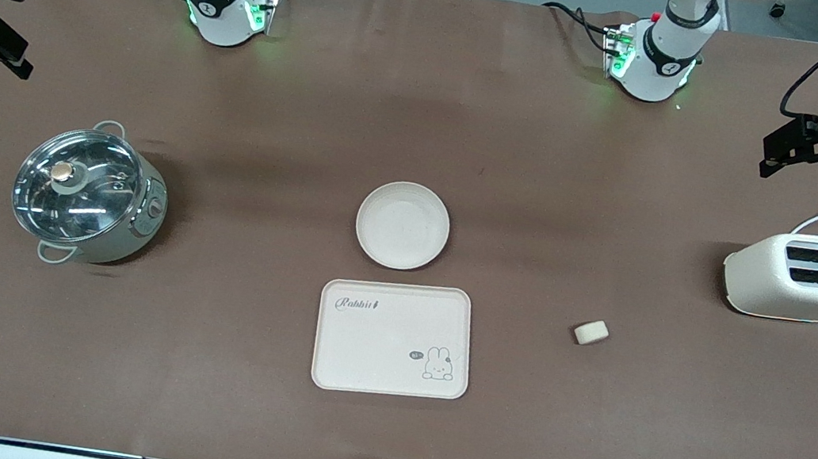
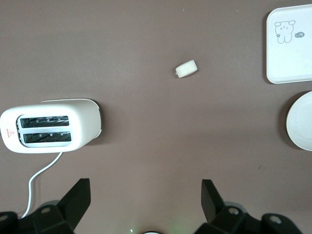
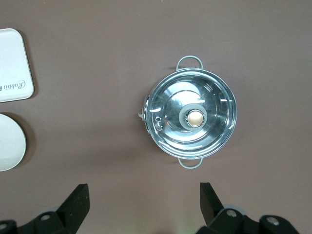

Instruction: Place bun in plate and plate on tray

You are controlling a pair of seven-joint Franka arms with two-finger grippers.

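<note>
The round cream plate [image 1: 402, 225] lies empty mid-table. The cream "Rabbit" tray [image 1: 393, 339] lies just nearer to the front camera than the plate, also empty. The small off-white bun [image 1: 591, 332] lies on the table between the tray and the toaster. My left gripper [image 1: 780, 153] is open and empty, up over the left arm's end of the table by the toaster. Its wrist view [image 2: 146, 187] shows the bun [image 2: 186, 68], the tray [image 2: 290, 48] and the plate [image 2: 302, 122]. My right gripper [image 1: 13, 54] is open and empty over the right arm's end; it also shows in its wrist view [image 3: 145, 192].
A steel pot with a glass lid [image 1: 90, 193] stands toward the right arm's end. A white toaster [image 1: 806, 277] with its cord stands toward the left arm's end. Brown table surface lies around the plate and tray.
</note>
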